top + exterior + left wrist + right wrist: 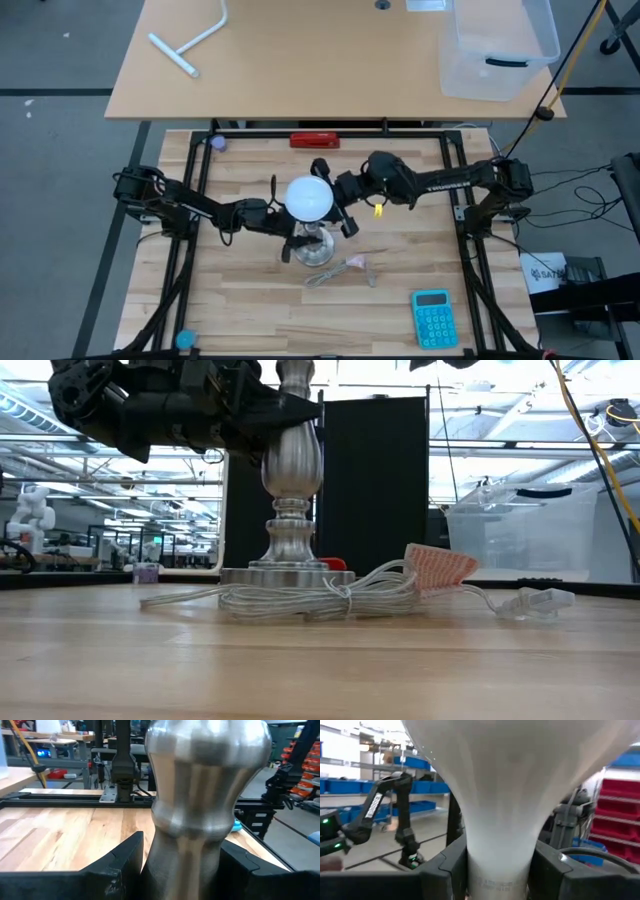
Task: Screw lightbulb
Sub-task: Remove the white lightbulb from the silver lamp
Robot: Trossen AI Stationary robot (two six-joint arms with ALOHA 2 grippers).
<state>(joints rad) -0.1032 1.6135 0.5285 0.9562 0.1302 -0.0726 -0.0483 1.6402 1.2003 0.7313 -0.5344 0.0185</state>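
The white lightbulb [310,198] stands dome up right over the lamp stand [313,247]. I cannot tell whether its base is in the socket. The stand has a silver stem [292,470] and a round silver foot [287,574] resting on the wooden table. My left gripper [288,236] reaches in from the table's left and is shut on the stand's stem. My right gripper [338,203] reaches in from the right and is shut on the bulb's neck. The bulb's screw base is hidden. My left gripper pinches the stand's silver stem [190,845], just below its bulge, between its two fingers [125,865]. The fingers come level from the table's left and lie across the upright stem. The stand stays upright with its foot on the table. My right gripper pinches the bulb's narrow white neck [500,862], below the dome, between its two fingers [447,867]. The fingers come roughly level from the table's right and lie across the neck. The bulb is upright, dome up, above the stand.
The stand's clear cord [330,598] lies coiled in front of the foot, with a clear plug [540,600] and a pink plastic piece [440,565] to the right. A teal calculator [432,318] lies near the front right, and a red object [314,140] at the far edge. A clear bin [495,50] stands on the far table.
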